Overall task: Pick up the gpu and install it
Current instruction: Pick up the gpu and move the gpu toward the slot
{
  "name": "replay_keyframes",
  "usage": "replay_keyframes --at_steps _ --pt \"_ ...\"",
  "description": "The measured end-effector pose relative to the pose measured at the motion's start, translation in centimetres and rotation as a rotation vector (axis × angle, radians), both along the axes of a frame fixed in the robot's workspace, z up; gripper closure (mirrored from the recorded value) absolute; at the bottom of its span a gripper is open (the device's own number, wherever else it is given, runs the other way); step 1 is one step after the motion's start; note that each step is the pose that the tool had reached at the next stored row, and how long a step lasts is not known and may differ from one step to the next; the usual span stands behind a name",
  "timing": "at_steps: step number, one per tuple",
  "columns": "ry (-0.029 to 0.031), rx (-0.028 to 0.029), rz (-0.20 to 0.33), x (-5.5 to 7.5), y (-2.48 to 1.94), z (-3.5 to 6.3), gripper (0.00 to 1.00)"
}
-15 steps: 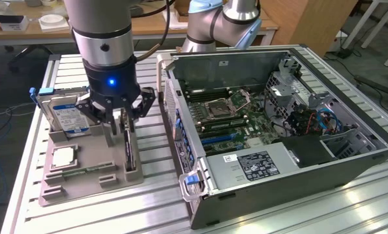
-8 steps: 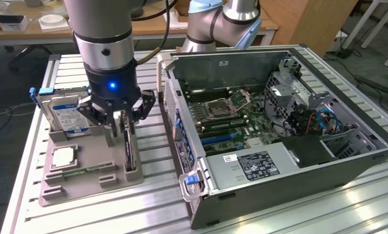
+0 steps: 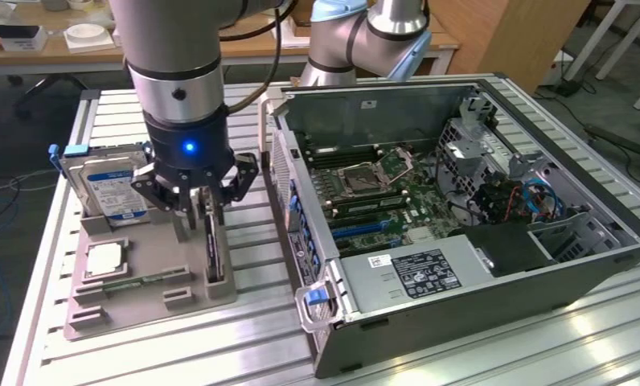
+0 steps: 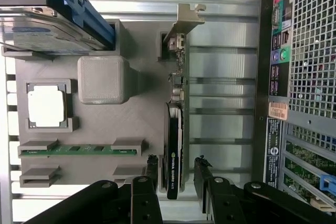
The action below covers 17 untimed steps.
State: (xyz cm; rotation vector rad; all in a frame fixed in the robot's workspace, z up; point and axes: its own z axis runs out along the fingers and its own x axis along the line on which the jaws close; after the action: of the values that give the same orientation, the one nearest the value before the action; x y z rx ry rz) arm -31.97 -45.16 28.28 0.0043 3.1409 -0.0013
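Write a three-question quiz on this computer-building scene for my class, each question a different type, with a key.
1. True or false: the gripper is shut on the graphics card.
2. Fill the gap: the computer case lies with its side panel ____, so the circuit board inside shows.
3. Pick one: the graphics card is A) standing on edge in the grey holder; B) plugged in inside the computer case; C) lifted clear of everything.

Key: 1 false, because the jaws stand open, one on either side of the card; 2 off; 3 A.
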Motion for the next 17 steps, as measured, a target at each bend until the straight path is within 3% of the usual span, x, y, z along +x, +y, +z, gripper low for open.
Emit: replay_keyframes --at_steps 12,17 --pt "-0.0002 0.0000 0.001 0.1 0.06 -1.09 0.59" --pt "-0.0001 -0.0001 0.001 0.1 0.30 -1.52 0.59"
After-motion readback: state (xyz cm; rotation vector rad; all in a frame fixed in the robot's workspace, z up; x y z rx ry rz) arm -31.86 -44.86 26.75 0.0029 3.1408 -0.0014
